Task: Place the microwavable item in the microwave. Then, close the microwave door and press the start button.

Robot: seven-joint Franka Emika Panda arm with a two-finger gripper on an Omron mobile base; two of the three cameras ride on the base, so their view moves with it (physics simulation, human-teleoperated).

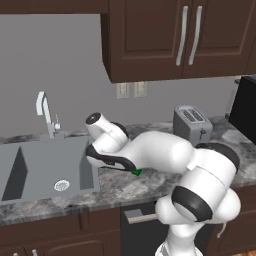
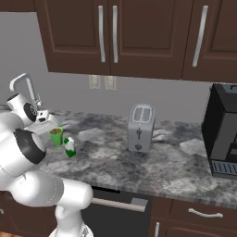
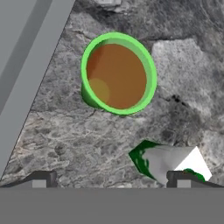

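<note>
Grey stone counter (image 2: 115, 157) carries green cup (image 2: 56, 136), white carton (image 2: 70, 147), toaster (image 2: 140, 128); sink (image 1: 45, 170) inset.

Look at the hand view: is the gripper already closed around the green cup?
No. The green cup stands free on the counter ahead of the open gripper, whose fingertips touch nothing.

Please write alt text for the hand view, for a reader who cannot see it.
Seen from above, a green cup of brown liquid stands on a grey speckled counter, ahead of the open gripper. A white carton with green base lies beside one fingertip; the sink's edge borders one side.
</note>
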